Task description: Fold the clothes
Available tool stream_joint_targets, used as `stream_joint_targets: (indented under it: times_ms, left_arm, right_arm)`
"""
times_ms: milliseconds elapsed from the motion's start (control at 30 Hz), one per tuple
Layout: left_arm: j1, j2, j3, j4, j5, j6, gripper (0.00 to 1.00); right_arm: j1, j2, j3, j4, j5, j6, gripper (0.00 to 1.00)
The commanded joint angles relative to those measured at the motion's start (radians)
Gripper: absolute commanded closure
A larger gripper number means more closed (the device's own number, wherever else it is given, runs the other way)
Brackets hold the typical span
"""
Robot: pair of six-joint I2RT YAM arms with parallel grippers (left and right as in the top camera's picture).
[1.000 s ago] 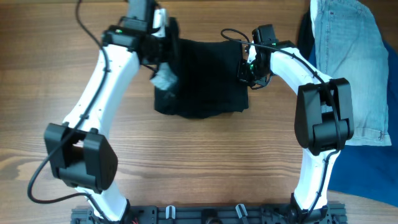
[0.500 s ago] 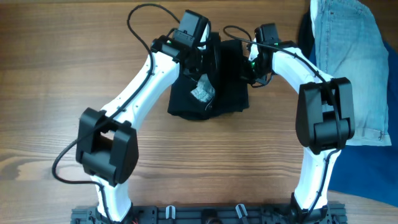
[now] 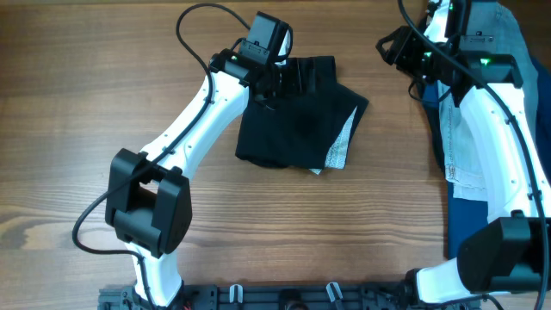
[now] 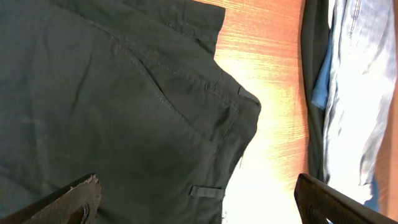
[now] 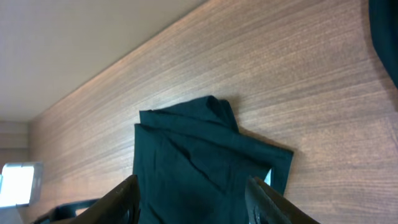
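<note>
The clothes, a pair of black shorts [image 3: 293,120], lie folded at the middle back of the table, with a strip of pale lining [image 3: 341,148] showing at their lower right edge. My left gripper [image 3: 284,79] hovers open over their back edge. In the left wrist view its fingers [image 4: 74,199] stand wide apart above the black fabric [image 4: 124,106], holding nothing. My right gripper [image 3: 399,50] is lifted off to the right of the shorts. The right wrist view shows it [image 5: 193,205] open and empty, with the shorts [image 5: 199,155] well below it.
Light-blue denim shorts [image 3: 486,103] lie along the right edge of the wooden table [image 3: 69,103], under my right arm. A bright-blue cloth [image 3: 486,237] sits below them. The arm bases stand at the front edge.
Both grippers have let go of the shorts and opened. The right arm has lifted away to the right over the denim. The shorts' right side has settled with pale lining showing.
</note>
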Motion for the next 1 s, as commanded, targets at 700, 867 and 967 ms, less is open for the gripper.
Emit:
stream_joint_targets:
  times_ms: [700,867,967]
  left_arm:
    - [0.056,0.004,0.017,-0.126,-0.194,0.480,0.00]
    - [0.056,0.004,0.017,-0.125,-0.194,0.480,0.00]
    - [0.057,-0.004,0.017,-0.126,-0.199,0.472,0.00]
  right_arm:
    - [0.070,0.586,0.003,0.034,-0.052,-0.251,0.18]
    - [0.121,0.585,0.004,0.039,-0.089,-0.262,0.84]
    - [0.116,0.551,0.045,0.031,-0.093,-0.262,0.96]
